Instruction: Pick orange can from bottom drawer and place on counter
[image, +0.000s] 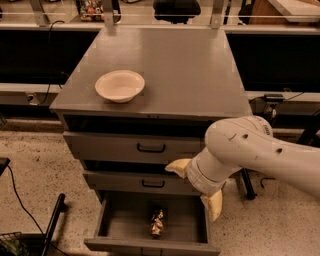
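Observation:
The orange can (157, 222) lies on its side in the middle of the open bottom drawer (116, 220), which is plain grey inside. The counter (175, 65) is the flat grey top of the cabinet. My gripper (196, 186) hangs in front of the cabinet's right side, at the level of the middle drawer, above and to the right of the can. Its two cream fingers (177, 166) are spread apart and hold nothing. The white arm (265, 155) reaches in from the right.
A cream bowl (120, 85) stands on the left part of the counter. Two upper drawers with black handles (151, 148) are shut. A black pole (52, 222) and a cable lie on the floor at the left. Desks and chair legs stand behind.

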